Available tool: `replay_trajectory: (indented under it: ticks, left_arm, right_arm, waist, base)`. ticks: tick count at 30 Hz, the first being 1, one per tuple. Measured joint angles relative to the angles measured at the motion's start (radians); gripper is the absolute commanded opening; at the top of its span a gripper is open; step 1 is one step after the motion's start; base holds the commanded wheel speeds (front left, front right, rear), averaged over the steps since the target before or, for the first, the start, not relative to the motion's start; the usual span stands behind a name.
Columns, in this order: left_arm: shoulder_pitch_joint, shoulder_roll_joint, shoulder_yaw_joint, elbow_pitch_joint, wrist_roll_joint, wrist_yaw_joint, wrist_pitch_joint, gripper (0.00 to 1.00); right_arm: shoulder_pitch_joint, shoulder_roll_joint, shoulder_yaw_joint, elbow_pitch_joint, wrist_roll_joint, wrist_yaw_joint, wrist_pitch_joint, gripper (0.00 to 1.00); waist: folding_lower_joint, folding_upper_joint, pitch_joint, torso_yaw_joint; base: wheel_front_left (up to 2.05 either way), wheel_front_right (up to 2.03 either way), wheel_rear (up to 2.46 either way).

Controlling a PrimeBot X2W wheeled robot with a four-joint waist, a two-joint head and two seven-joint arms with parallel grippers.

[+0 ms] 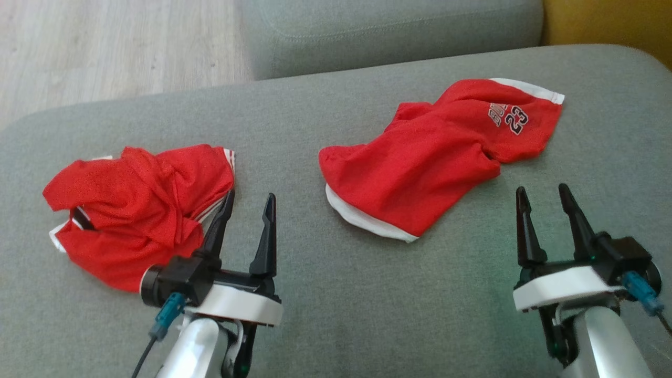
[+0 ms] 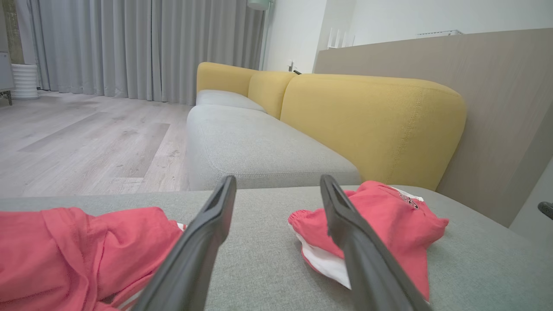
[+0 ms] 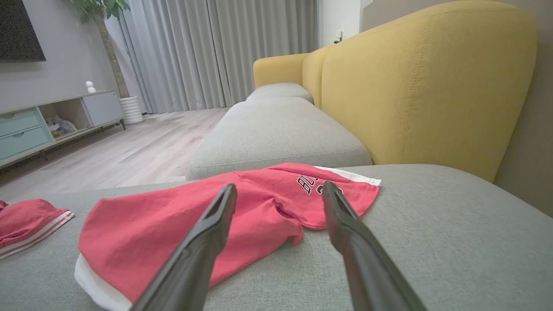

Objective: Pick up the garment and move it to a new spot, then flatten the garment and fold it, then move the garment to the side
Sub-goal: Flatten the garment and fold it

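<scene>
Both grippers are wide open and empty. The left gripper (image 1: pixel 251 195) hangs low over the grey cushion (image 1: pixel 367 315), its outer finger just beside a crumpled red heap (image 1: pixel 136 205) (whether it touches the cloth, I cannot tell). The right gripper (image 1: pixel 542 189) sits a little short of the red garment (image 1: pixel 430 157), the one with the printed number (image 1: pixel 515 119), which lies across the middle-right of the cushion, well apart from the heap.

That garment looks like the one being worked on. It lies loose and rumpled, with a deep crease across its middle and its white band (image 1: pixel 362 220) curled under at the near end, so flattening looks like the step in hand.

To do it well, take two far-apart edges, not the bulk. The right gripper should go for the near right edge and the left for the white band end. Come in low, pinch a single layer, then draw the hands apart until the crease goes. Pulling gently should keep thin cloth like this from bunching or sliding toward the yellow backrest (image 3: pixel 423 86).
</scene>
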Motion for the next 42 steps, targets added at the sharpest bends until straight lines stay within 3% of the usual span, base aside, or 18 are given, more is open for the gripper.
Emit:
replay_trajectory:
  ticks: [8,17,24,25,26,33,38,42]
  left_arm:
    - [-0.007,0.0,-0.007,0.001,0.0,-0.002,0.0,1.0]
    - [-0.057,0.0,-0.027,0.009,0.0,-0.002,0.0,1.0]
    - [-0.07,0.0,-0.033,0.013,0.0,-0.002,0.0,1.0]
    - [-0.07,0.0,-0.033,0.014,0.0,-0.002,0.0,1.0]
    - [-0.07,0.0,-0.033,0.014,0.0,-0.002,0.0,1.0]
    - [-0.07,0.0,-0.021,0.022,0.0,-0.001,0.0,1.0]
    - [-0.059,0.0,-0.012,0.023,0.0,0.0,0.0,1.0]
    - [-0.014,0.0,0.002,0.022,0.0,0.003,0.0,1.0]
  right_arm:
    - [-0.069,0.001,0.033,0.064,0.05,0.0,0.081,1.0]
    - [-0.252,0.001,0.041,0.36,0.119,0.0,0.212,1.0]
    - [-0.376,-0.005,0.047,0.533,0.174,0.0,0.222,1.0]
    - [-0.4,-0.007,0.051,0.559,0.174,0.0,0.222,0.46]
    - [-0.42,-0.009,0.054,0.583,0.174,0.0,0.22,0.0]
    - [-0.451,-0.005,0.036,0.698,0.114,0.0,0.112,0.0]
    - [-0.425,-0.004,-0.087,0.715,0.026,0.0,0.044,0.0]
    - [-0.367,-0.003,-0.217,0.619,-0.109,0.0,0.031,0.0]
  waist:
    - [0.0002,0.0,0.053,0.024]
    - [0.0003,0.0,0.13,0.084]
    - [0.0003,0.0,0.161,0.124]
    - [0.0003,0.0,0.163,0.127]
    - [0.0003,0.0,0.165,0.13]
    - [0.0003,0.0,0.141,0.121]
    - [0.0002,0.0,0.099,0.096]
    - [0.0001,0.0,0.053,0.058]
  base:
    - [0.0,0.0,0.0]
    - [0.0,0.0,0.0]
    - [0.0,0.0,0.0]
    - [0.0,0.0,0.0]
    - [0.0,0.0,0.0]
    - [0.0,0.0,0.0]
    - [0.0,0.0,0.0]
    - [0.0,0.0,0.0]
